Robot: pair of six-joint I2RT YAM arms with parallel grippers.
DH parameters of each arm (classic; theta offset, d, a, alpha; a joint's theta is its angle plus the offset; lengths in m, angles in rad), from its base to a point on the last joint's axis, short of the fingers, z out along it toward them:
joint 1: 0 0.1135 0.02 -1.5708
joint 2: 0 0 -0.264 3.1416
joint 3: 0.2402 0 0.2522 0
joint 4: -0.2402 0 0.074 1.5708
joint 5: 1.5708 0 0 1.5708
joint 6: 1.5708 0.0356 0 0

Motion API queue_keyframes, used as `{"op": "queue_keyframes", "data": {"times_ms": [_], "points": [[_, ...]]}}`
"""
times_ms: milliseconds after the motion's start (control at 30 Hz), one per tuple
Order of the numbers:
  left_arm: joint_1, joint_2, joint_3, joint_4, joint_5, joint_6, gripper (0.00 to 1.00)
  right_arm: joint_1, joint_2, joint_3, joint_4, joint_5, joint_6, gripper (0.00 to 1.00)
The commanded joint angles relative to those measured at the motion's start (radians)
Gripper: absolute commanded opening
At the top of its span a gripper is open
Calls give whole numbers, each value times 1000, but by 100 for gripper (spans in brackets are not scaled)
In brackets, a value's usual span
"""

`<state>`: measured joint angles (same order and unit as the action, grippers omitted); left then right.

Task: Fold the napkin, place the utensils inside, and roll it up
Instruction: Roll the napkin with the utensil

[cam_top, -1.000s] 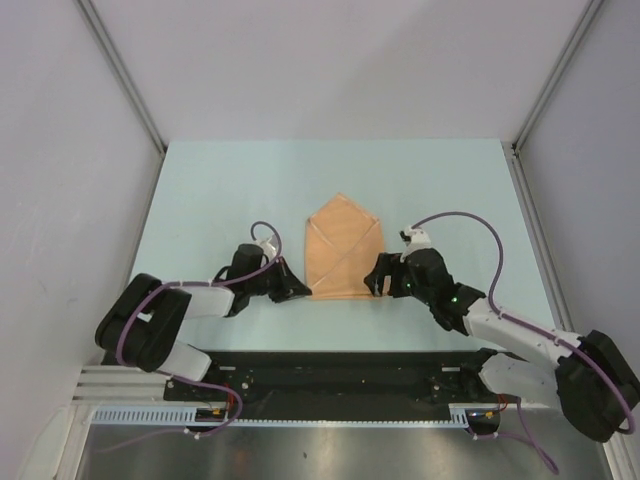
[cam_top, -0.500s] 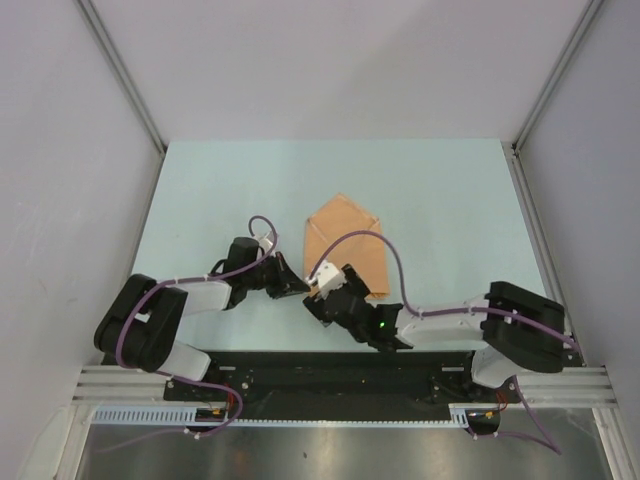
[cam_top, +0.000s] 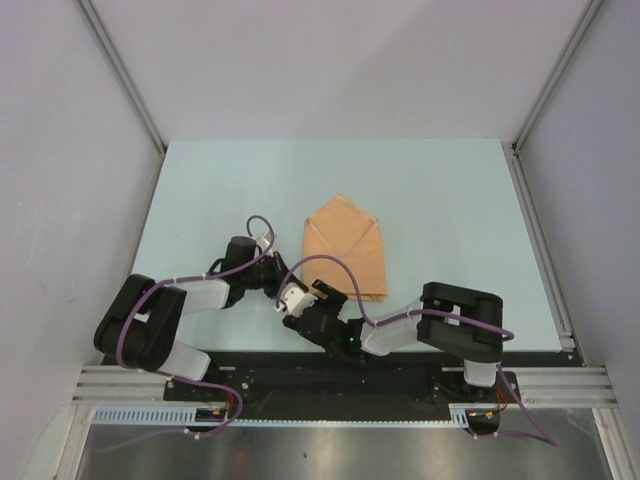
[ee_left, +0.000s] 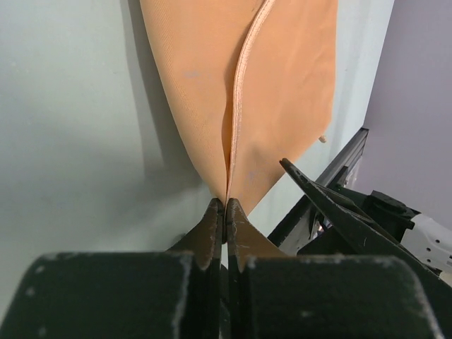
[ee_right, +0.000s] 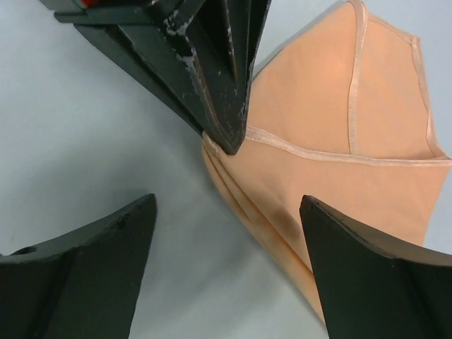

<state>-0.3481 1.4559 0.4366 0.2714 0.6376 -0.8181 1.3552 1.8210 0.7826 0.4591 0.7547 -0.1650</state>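
The peach-orange napkin (cam_top: 345, 245) lies folded into a pointed shape at the table's middle. It also shows in the left wrist view (ee_left: 275, 85) and the right wrist view (ee_right: 339, 120). My left gripper (cam_top: 290, 284) is shut on the napkin's near-left corner, with the hem pinched between its tips (ee_left: 224, 206). My right gripper (cam_top: 307, 301) is open and empty just in front of that same corner (ee_right: 227, 200), close to the left gripper's fingers (ee_right: 212, 85). One right finger (ee_left: 332, 205) shows in the left wrist view.
The pale blue-green table (cam_top: 200, 200) is bounded by grey walls on three sides. A black rail (cam_top: 330, 365) runs along the near edge. Both arms crowd together at the napkin's near-left corner, and the right arm's purple cable (cam_top: 330, 265) loops over the napkin's near edge.
My right arm swung from the napkin's right side across its near edge to the near-left corner. My left gripper stayed at that corner.
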Motion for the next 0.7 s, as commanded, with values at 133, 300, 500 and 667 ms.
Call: {"op": "queue_keyframes", "data": {"times_ms": [133, 300, 500, 667], "points": [[15, -17, 42, -6, 34, 31, 0, -68, 95, 93, -16, 123, 22, 85], [26, -17, 44, -5, 37, 30, 0, -110, 46, 54, -86, 129, 70, 82], [41, -22, 42, -6, 39, 30, 0, -130, 6, 6, -141, 140, 102, 78], [49, -20, 42, -6, 40, 30, 0, -122, -2, -14, -168, 146, 120, 76]]}}
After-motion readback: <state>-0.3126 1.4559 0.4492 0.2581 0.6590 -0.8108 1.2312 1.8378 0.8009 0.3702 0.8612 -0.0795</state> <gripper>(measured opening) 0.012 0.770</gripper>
